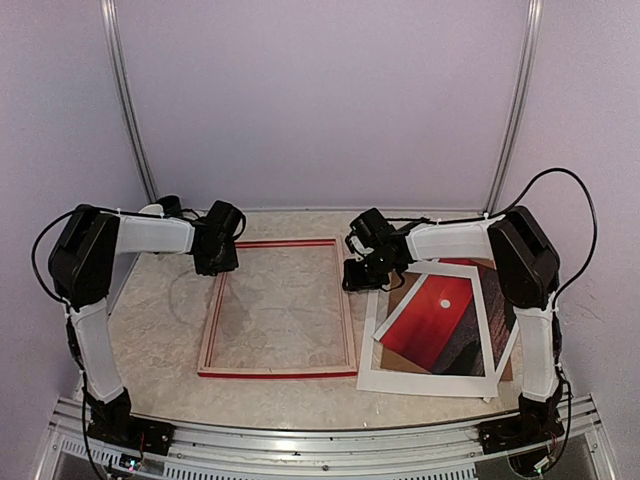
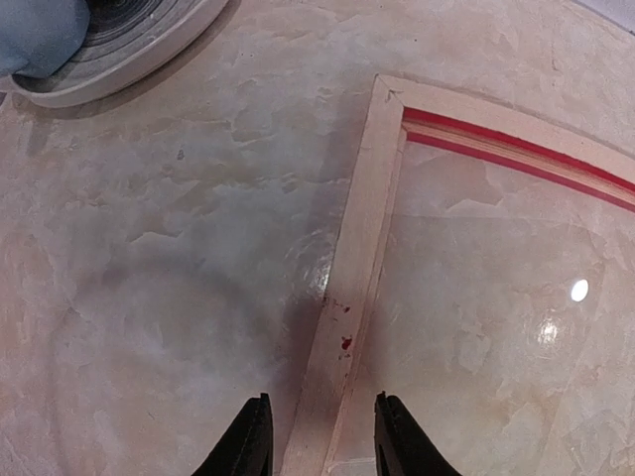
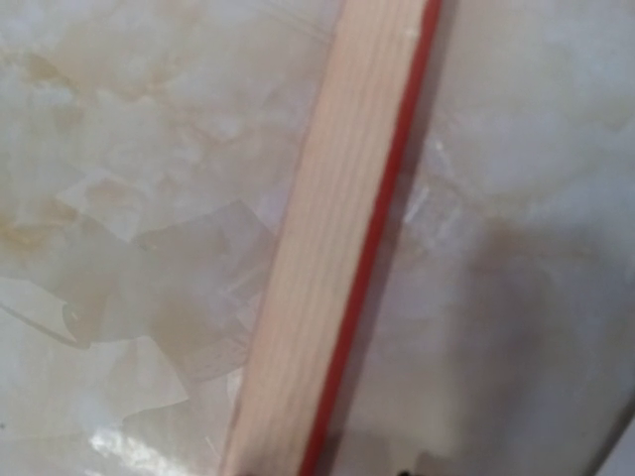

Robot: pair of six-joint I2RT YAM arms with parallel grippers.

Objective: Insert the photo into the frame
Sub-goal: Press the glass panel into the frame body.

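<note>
While the frame [image 1: 278, 370] lies flat on the bench [image 1: 160, 330], the left claw [image 2: 322, 441] hangs partly open astride its left rail. The right claw [image 1: 358, 280] hovers over the right rail, its state impossible to tell. The photo [image 1: 432, 318] lies askew under a white mat [image 1: 420, 381] beside the frame.

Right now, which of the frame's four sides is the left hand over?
The long left side of the frame, near its far corner: the left hand straddles that pale wood rail.
</note>
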